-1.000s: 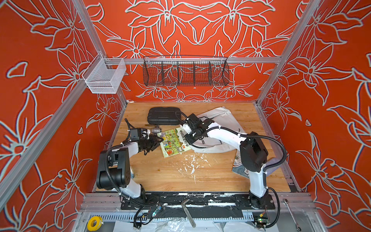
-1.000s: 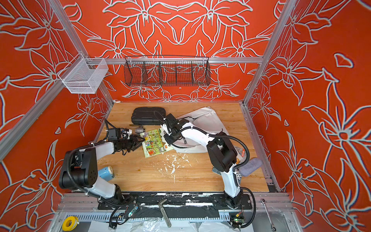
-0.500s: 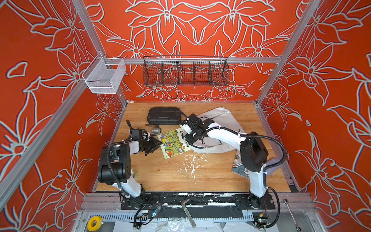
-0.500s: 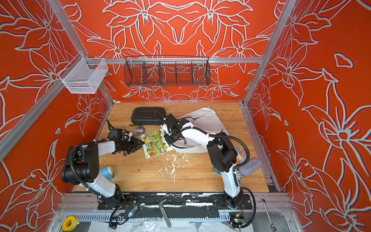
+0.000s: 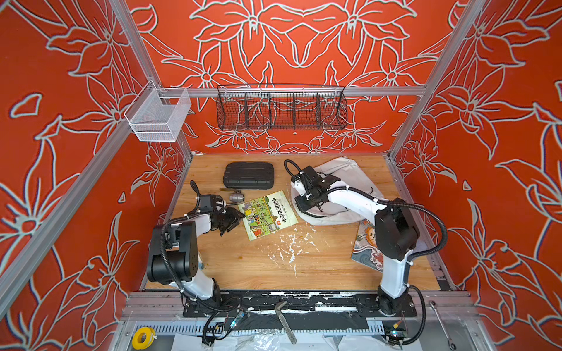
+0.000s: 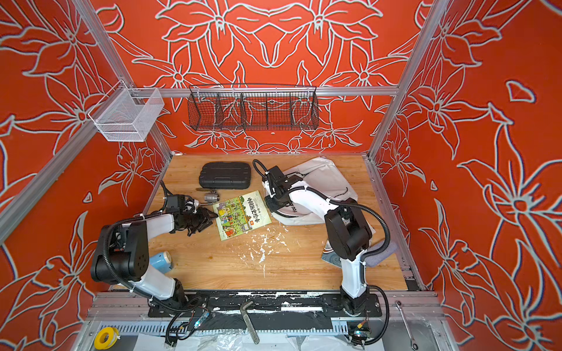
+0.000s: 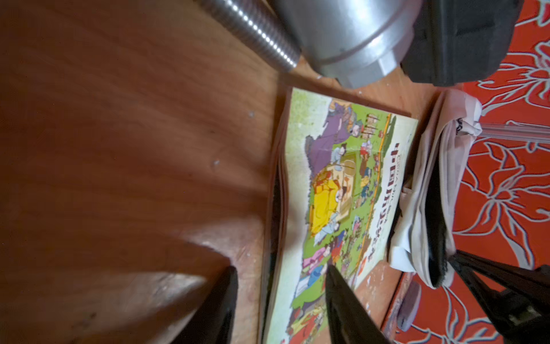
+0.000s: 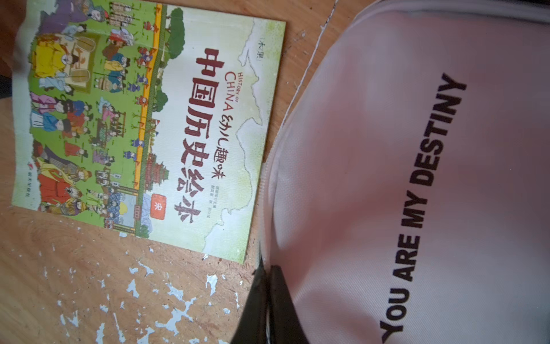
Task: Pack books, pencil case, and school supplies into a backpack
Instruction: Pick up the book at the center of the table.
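Note:
The green-and-yellow book (image 5: 267, 214) (image 6: 241, 214) lies flat on the wooden table. My left gripper (image 5: 235, 217) (image 7: 279, 268) is open at its left edge, one finger on the wood and the other over the cover (image 7: 342, 178). The white backpack (image 5: 349, 170) (image 8: 387, 149) lies to the right of that book. My right gripper (image 5: 302, 205) (image 8: 266, 268) is shut on its zip edge, and its mouth (image 7: 434, 208) gapes dark. The blue book (image 5: 366, 246) lies under the right arm. Beside it is the lilac pencil case (image 6: 381, 253). The light-blue sharpener (image 6: 161, 259) stands by the left arm's base.
A black ribbed hard case (image 5: 248, 175) lies at the back of the table. A grey metal valve fitting (image 5: 235, 198) (image 7: 357, 38) sits just behind my left gripper. White flecks (image 5: 292, 246) mark the wood. A black wire basket (image 5: 281, 111) and a white mesh basket (image 5: 158, 120) hang on the rail.
The left arm has shifted slightly at the book's left edge. The book has not moved, but the right arm has pulled the backpack to the right.

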`<state>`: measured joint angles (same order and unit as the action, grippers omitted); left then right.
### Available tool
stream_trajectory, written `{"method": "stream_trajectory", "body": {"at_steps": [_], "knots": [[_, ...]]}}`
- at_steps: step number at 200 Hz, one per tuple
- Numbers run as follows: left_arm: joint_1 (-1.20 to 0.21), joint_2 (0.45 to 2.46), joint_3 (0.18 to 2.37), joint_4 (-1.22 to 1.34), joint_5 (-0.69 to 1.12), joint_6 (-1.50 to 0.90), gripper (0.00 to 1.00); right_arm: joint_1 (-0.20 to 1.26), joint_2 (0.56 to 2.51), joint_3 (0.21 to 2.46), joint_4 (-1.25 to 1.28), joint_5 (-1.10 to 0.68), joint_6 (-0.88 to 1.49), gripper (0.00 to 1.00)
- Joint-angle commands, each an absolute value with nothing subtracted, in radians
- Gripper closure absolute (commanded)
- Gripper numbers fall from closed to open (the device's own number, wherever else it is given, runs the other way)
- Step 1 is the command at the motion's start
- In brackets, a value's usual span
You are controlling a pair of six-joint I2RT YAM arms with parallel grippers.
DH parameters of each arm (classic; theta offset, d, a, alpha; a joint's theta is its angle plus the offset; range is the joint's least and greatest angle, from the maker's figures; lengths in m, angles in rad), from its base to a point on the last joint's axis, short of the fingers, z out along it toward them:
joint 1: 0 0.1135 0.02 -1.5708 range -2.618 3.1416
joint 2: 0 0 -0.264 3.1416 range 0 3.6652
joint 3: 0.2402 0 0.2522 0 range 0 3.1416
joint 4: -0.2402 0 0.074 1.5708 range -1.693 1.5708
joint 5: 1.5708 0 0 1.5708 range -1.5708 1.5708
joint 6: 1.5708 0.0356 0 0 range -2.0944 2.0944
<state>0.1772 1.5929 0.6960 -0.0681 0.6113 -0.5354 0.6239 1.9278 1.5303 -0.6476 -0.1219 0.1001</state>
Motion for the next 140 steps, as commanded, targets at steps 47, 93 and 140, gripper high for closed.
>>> {"method": "stream_trajectory", "body": {"at_steps": [47, 93, 140], "knots": [[0.143, 1.656, 0.741, -0.058, 0.705, -0.522, 0.45, 0.66, 2.003, 1.563, -0.624, -0.248, 0.151, 0.97], [0.142, 1.692, 0.729, 0.036, 0.792, -0.536, 0.45, 0.682, 2.054, 1.574, -0.607, -0.325, 0.162, 0.98], [0.142, 1.695, 0.73, 0.109, 0.819, -0.562, 0.65, 0.69, 2.072, 1.588, -0.602, -0.384, 0.151, 1.0]]}}
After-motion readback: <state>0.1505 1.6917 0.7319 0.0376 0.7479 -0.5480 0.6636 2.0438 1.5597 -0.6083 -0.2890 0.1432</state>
